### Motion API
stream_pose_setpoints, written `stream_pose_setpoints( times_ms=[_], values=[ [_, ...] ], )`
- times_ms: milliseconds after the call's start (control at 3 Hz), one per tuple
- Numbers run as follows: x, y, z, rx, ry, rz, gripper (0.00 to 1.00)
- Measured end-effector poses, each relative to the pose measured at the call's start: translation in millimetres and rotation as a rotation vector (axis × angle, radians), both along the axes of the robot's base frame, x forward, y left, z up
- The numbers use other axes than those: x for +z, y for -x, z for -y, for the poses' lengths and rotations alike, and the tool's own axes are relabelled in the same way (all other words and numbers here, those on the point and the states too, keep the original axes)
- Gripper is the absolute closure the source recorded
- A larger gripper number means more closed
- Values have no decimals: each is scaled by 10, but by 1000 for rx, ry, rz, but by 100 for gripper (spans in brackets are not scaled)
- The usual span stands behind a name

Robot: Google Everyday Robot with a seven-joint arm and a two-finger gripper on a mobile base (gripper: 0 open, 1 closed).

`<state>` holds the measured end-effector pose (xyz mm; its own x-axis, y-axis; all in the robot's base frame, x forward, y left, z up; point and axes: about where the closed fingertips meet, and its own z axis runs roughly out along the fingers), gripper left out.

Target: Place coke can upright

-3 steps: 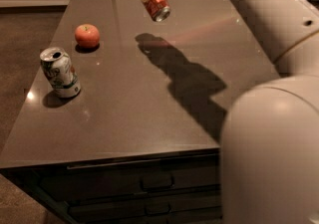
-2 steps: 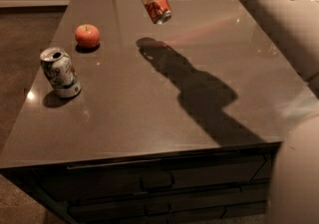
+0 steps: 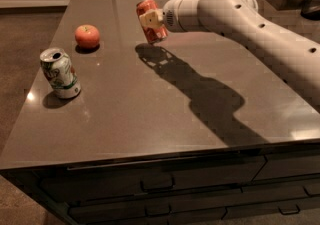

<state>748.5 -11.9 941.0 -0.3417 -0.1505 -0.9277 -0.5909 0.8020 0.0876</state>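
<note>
The jaws are clamped on the coke can (image 3: 158, 32), which the gripper (image 3: 150, 19) holds in the air, slightly tilted, above the far middle of the dark countertop (image 3: 150, 119). The pale arm (image 3: 250, 24) reaches in from the right. On the left a white-and-green can (image 3: 60, 74) stands near the edge, with a red apple (image 3: 87, 36) beyond it, both well apart from the held can.

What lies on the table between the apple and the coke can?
Nothing: the camera view shows bare tabletop there. The gripper holds the coke can above it, right of the apple.
</note>
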Motion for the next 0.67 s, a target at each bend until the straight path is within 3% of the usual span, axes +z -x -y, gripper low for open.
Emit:
stream_pose_setpoints(
  times_ms=[667],
  values=[
    [167,73,142,13,-160,230,100]
  ],
)
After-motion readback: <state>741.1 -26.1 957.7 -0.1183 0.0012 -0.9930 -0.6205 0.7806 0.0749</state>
